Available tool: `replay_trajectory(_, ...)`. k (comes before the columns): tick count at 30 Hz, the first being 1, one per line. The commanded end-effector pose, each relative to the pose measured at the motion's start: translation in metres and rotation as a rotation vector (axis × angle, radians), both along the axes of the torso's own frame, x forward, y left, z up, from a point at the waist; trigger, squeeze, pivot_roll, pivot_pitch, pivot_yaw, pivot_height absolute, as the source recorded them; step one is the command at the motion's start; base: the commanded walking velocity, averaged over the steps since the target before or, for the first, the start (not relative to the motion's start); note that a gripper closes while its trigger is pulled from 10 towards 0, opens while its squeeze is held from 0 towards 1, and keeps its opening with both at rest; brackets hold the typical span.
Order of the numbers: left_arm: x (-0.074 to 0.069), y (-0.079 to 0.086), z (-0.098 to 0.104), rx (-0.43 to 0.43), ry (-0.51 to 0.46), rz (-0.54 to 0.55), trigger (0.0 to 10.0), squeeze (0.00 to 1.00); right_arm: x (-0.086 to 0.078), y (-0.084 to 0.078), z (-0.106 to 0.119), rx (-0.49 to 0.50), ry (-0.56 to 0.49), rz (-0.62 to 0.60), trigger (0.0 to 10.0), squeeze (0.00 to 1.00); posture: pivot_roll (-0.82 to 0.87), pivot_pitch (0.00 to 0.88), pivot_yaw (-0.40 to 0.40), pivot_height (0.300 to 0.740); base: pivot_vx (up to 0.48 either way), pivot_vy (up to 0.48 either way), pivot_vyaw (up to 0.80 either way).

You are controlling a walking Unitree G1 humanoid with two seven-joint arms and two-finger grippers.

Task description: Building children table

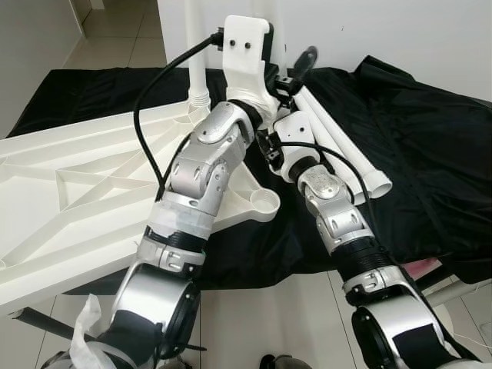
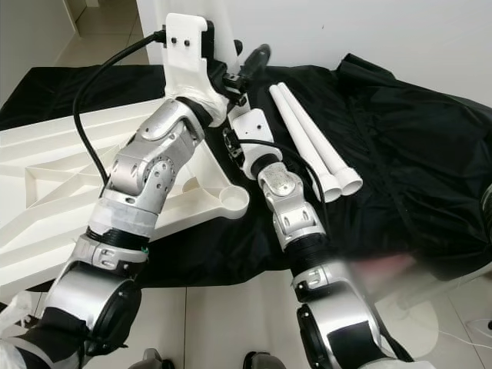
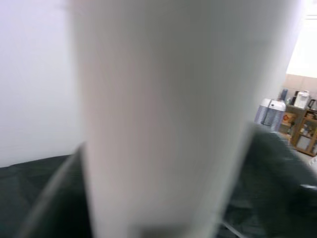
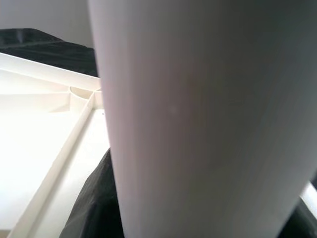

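Where black cloth (image 1: 415,154) drapes a table, white tabletop (image 1: 69,200) by wall (image 1: 400,31).

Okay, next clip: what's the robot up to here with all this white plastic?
The robot is assembling a children's table. The white tabletop lies upside down, ribs up, partly over a black cloth. One white leg stands upright at its far corner, and both arms reach in to the right of it; each wrist view has a white tube right up close. Two more loose legs lie side by side on the cloth, to the right. An empty corner socket faces the robot.
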State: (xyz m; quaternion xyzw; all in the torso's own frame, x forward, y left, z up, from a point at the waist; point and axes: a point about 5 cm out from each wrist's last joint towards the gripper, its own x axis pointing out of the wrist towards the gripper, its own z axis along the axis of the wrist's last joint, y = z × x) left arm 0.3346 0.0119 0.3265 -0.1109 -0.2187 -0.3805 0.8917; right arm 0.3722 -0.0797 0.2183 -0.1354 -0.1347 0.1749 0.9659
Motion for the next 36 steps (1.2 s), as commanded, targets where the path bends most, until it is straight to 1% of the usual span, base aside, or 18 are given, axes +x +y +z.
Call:
replay_trajectory(1, -0.007, -0.006, 0.002, 0.032, -0.046, -0.079, 10.0, 1.0, 0.002, -0.006, -0.004, 0.028, 0.027, -0.034, 10.0, 0.0, -0.09, 0.064, -0.029, 0.74, 0.0, 0.0, 0.0)
replay_trajectory(2, -0.009, -0.006, 0.003, 0.043, -0.069, -0.081, 10.0, 0.71, 0.002, -0.007, -0.004, 0.055, 0.034, -0.051, 10.0, 0.0, -0.09, 0.063, -0.027, 0.74, 0.0, 0.0, 0.0)
replay_trajectory(4, -0.009, -0.006, 0.003, 0.043, -0.069, -0.081, 10.0, 0.71, 0.002, -0.007, -0.004, 0.055, 0.034, -0.051, 10.0, 0.0, -0.09, 0.063, -0.027, 0.74, 0.0, 0.0, 0.0)
replay_trajectory(5, -0.011, -0.005, 0.004, 0.032, -0.078, -0.09, 10.0, 0.0, 0.003, -0.009, -0.004, 0.094, 0.041, -0.068, 10.0, 0.0, -0.09, 0.063, -0.027, 0.74, 0.0, 0.0, 0.0)
replay_trajectory(9, -0.011, -0.001, 0.006, 0.008, -0.079, -0.1, 10.0, 0.0, 0.003, -0.013, -0.003, 0.132, 0.042, -0.092, 10.0, 0.0, -0.09, 0.064, -0.024, 0.74, 0.0, 0.0, 0.0)
replay_trajectory(10, -0.009, 0.004, 0.006, -0.005, -0.074, -0.083, 10.0, 0.0, 0.003, -0.017, -0.002, 0.18, 0.044, -0.113, 10.0, 0.0, -0.08, 0.062, -0.024, 0.74, 0.0, 0.0, 0.0)
replay_trajectory(11, -0.009, 0.004, 0.006, -0.005, -0.074, -0.083, 10.0, 0.0, 0.003, -0.017, -0.002, 0.18, 0.044, -0.113, 10.0, 0.0, -0.08, 0.062, -0.024, 0.74, 0.0, 0.0, 0.0)
replay_trajectory(13, -0.001, 0.018, 0.001, -0.008, -0.055, -0.02, 10.0, 0.0, 0.002, -0.025, -0.002, 0.234, 0.037, -0.149, 10.0, 0.0, -0.08, 0.064, -0.022, 0.74, 0.0, 0.0, 0.0)
replay_trajectory(15, -0.001, 0.018, 0.001, -0.008, -0.055, -0.02, 10.0, 0.0, 0.002, -0.025, -0.002, 0.234, 0.037, -0.149, 10.0, 0.0, -0.08, 0.064, -0.022, 0.74, 0.0, 0.0, 0.0)
replay_trajectory(18, 0.009, 0.044, -0.002, -0.081, 0.007, 0.063, 10.0, 0.0, -0.002, -0.044, -0.006, 0.336, 0.028, -0.237, 10.0, 0.0, -0.07, 0.065, -0.015, 0.74, 0.0, 0.0, 0.0)
replay_trajectory(19, 0.009, 0.044, -0.002, -0.081, 0.007, 0.063, 10.0, 0.0, -0.002, -0.044, -0.006, 0.336, 0.028, -0.237, 10.0, 0.0, -0.07, 0.065, -0.015, 0.74, 0.0, 0.0, 0.0)
replay_trajectory(20, 0.012, 0.052, -0.002, -0.107, 0.025, 0.088, 10.0, 0.0, -0.003, -0.05, -0.007, 0.367, 0.023, -0.275, 10.0, 0.0, -0.07, 0.065, -0.013, 0.74, 0.0, 0.0, 0.0)
replay_trajectory(21, 0.012, 0.052, -0.002, -0.107, 0.025, 0.088, 10.0, 0.0, -0.003, -0.05, -0.007, 0.367, 0.023, -0.275, 10.0, 0.0, -0.07, 0.065, -0.013, 0.74, 0.0, 0.0, 0.0)
replay_trajectory(23, 0.018, 0.066, -0.003, -0.13, 0.053, 0.134, 10.0, 0.0, -0.004, -0.06, -0.009, 0.401, 0.017, -0.329, 10.0, 0.0, -0.07, 0.065, -0.008, 0.74, 0.0, 0.0, 0.0)
replay_trajectory(25, 0.023, 0.079, -0.01, -0.113, 0.08, 0.197, 10.0, 0.0, -0.006, -0.065, -0.013, 0.401, 0.033, -0.35, 10.0, 0.0, -0.07, 0.066, -0.006, 0.74, 0.0, 0.0, 0.0)
replay_trajectory(29, 0.026, 0.087, -0.016, -0.085, 0.09, 0.243, 10.0, 0.0, -0.007, -0.066, -0.016, 0.39, 0.047, -0.344, 10.0, 0.0, -0.07, 0.066, -0.004, 0.74, 0.0, 0.0, 0.0)
replay_trajectory(31, 0.028, 0.099, -0.026, -0.09, 0.11, 0.306, 10.0, 0.0, -0.011, -0.059, -0.019, 0.387, 0.05, -0.297, 10.0, 0.0, -0.07, 0.063, -0.002, 0.74, 0.0, 0.0, 0.0)
replay_trajectory(36, 0.029, 0.108, -0.041, -0.073, 0.142, 0.364, 10.0, 0.0, -0.018, -0.052, -0.019, 0.403, 0.028, -0.251, 10.0, 0.0, -0.07, 0.059, -0.004, 0.74, 0.0, 0.0, 0.0)
